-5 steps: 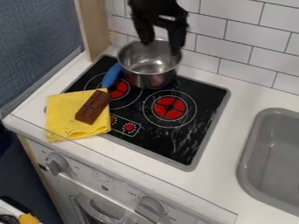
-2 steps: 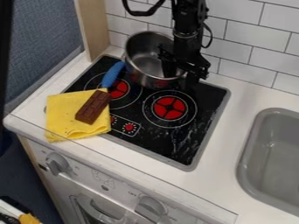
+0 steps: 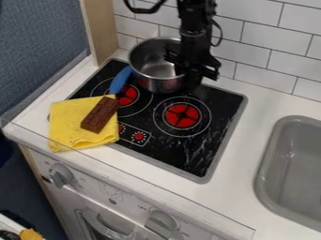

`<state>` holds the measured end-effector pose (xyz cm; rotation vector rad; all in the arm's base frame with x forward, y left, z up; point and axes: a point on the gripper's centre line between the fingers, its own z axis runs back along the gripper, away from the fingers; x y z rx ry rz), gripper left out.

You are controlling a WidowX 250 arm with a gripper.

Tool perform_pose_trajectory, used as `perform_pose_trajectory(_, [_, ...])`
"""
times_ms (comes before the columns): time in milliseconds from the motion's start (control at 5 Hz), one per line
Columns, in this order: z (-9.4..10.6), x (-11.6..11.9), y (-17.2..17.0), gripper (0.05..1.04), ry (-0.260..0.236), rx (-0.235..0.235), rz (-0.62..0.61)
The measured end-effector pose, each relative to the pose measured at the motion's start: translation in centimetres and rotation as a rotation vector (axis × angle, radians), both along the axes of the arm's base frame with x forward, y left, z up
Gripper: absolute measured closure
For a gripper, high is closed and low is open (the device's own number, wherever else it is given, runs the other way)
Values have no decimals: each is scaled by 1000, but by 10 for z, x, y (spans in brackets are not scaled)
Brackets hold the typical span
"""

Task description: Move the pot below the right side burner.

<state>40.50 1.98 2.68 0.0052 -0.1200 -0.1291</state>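
Gripper (image 3: 190,75) has come down from above the pot to its right rim. Since the last look, gripper and pot (image 3: 149,60) have both shifted slightly left, and the rim sits more level than it did. Reads as contact made, the pot answering to the arm, but no real progress toward the goal. Whether the gripper is clenched on the rim or merely against it: cannot tell.

Pot stands at the far side of the cooktop (image 3: 188,161), beyond the right burner (image 3: 182,116) and the left burner (image 3: 128,95). Goal, as I read it, is the near strip past the right burner, so the pot still has to come nearer and right.

Pot: shiny bare metal, round, open-topped, upright, pale reflections on its inner floor. Blue handle (image 3: 119,81) points left and near, its end close to the yellow cloth (image 3: 67,119) and chocolate bar (image 3: 99,115); could snag there.
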Motion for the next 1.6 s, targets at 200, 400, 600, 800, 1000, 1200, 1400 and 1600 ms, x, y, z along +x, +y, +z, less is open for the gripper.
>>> perform_pose_trajectory(200, [17, -9, -4, 989, -18, -32, -14])
perform_pose_trajectory(400, [49, -31, -8, 1002, -54, -61, -53])
perform_pose_trajectory(600, [74, -82, -17, 1002, -65, -72, -125])
perform_pose_trajectory(800, [72, -129, -27, 1002, -35, -42, -210])
perform_pose_trajectory(1000, [44, -148, -58, 1002, -20, 12, -288])
perform_pose_trajectory(1200, [16, -147, -74, 1002, -16, 54, -307])
perform_pose_trajectory(1400, [-6, -144, -89, 1002, -17, 98, -349])
perform_pose_trajectory(1600, [-9, -141, -90, 971, -27, 113, -346])
